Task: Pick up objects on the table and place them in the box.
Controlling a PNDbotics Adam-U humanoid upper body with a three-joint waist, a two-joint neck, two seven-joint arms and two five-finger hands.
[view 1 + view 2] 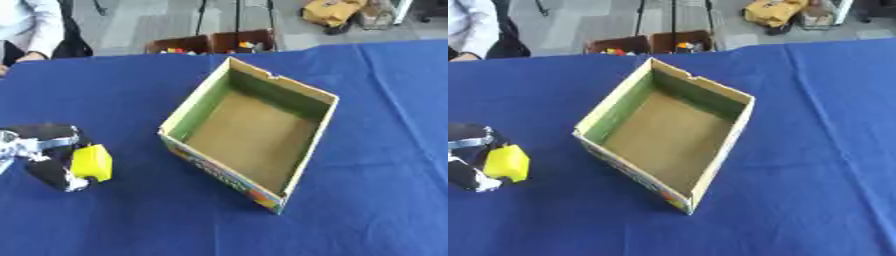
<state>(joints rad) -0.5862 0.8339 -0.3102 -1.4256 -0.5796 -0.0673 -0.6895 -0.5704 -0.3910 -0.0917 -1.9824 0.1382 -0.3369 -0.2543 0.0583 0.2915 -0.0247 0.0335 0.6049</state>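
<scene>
The counter was covered with a blue cloth. An open cardboard box stood near its centre, turned at an angle so that one corner pointed toward the near edge; its inner walls were green, its floor was brown, and nothing lay inside it. The left hand was at the left edge of the view, well apart from the box and to its left. Its fingers were curled round a yellow block, which sat at the right side of the hand, facing the box. Whether the block was raised off the cloth or resting on it could not be determined. The right hand appeared in neither view. Beyond the far edge of the counter, two brown crates holding small coloured items stood on the floor.
</scene>
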